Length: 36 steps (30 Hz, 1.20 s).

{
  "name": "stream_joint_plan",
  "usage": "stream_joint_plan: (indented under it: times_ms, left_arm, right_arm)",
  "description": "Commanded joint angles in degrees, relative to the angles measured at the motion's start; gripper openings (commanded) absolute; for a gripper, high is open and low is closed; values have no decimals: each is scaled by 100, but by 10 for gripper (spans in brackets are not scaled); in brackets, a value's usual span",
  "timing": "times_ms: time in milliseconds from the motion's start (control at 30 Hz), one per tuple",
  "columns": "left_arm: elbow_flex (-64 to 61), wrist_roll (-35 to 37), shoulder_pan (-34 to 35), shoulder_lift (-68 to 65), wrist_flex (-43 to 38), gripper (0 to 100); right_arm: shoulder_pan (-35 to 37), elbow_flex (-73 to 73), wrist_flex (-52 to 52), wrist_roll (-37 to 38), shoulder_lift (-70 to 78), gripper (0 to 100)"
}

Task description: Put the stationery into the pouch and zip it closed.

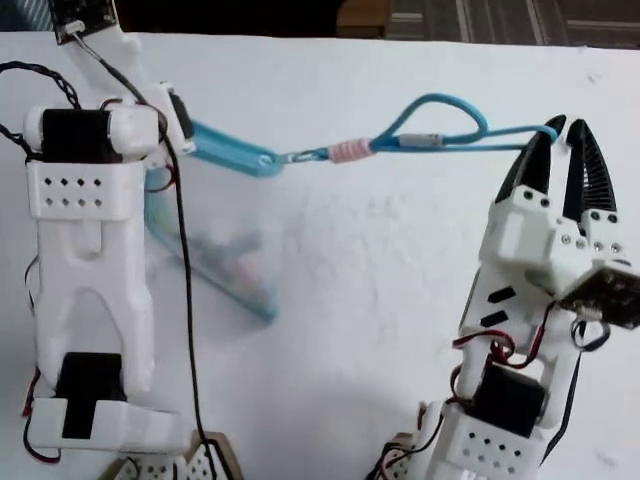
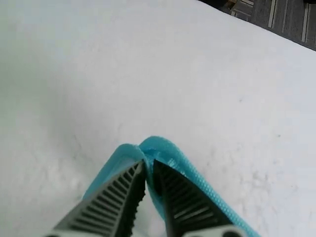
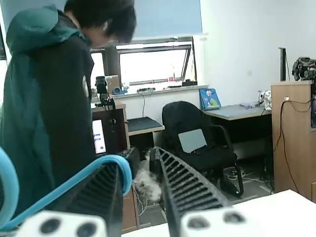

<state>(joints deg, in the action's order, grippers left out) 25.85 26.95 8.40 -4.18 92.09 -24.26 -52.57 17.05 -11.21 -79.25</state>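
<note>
The left gripper (image 2: 148, 167) has its two ribbed fingers pressed nearly together on the blue-trimmed edge of the pouch (image 2: 165, 150), so the pouch is firmly pinched at that corner. From there, in the high view, the translucent pouch (image 1: 215, 245) runs back toward the near edge of the white table (image 1: 380, 300), on the table's left side and partly under the left arm. Coloured stationery (image 1: 235, 262) shows dimly through its wall (too hazy to tell the single pieces apart).

From the pouch's far corner a blue cord (image 1: 435, 99) stretches across the table toward its right side, parallel to the far edge. It carries a pink bead (image 1: 350, 151) and opens into a loop past the bead. The cord ends at the right gripper (image 1: 566, 128), whose black fingers point toward the far edge and stand a little apart. In the right wrist view the cord hooks over the tip of one finger (image 3: 106, 190) rather than being squeezed between the two.
</note>
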Motion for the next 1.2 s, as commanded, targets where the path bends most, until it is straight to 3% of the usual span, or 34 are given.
stream_joint_plan:
  times_ms: [0,167,367,433,567,667,933,1167]
  left_arm:
    - [-387,0,233,-224,229,22]
    - [-360,0,224,-224,246,23]
    - [-360,-114,233,-224,255,23]
    - [-352,-149,242,-224,255,23]
    - [-352,-141,75,-224,255,23]
    - [-352,-132,-40,-224,220,23]
    - [-352,-132,-31,-224,211,23]
    - [-369,-123,-22,-259,105,22]
  right_arm:
    - [-1191,536,4,-114,-189,19]
    - [-936,527,13,-97,-233,21]
    - [804,527,347,958,-215,28]
    - [1385,527,655,1442,-198,74]
    - [2193,563,1367,1776,-233,271]
    - [2791,607,2123,1767,-242,369]
    - [5121,1354,3855,1653,-180,376]
    - [6791,1609,5604,-97,-171,376]
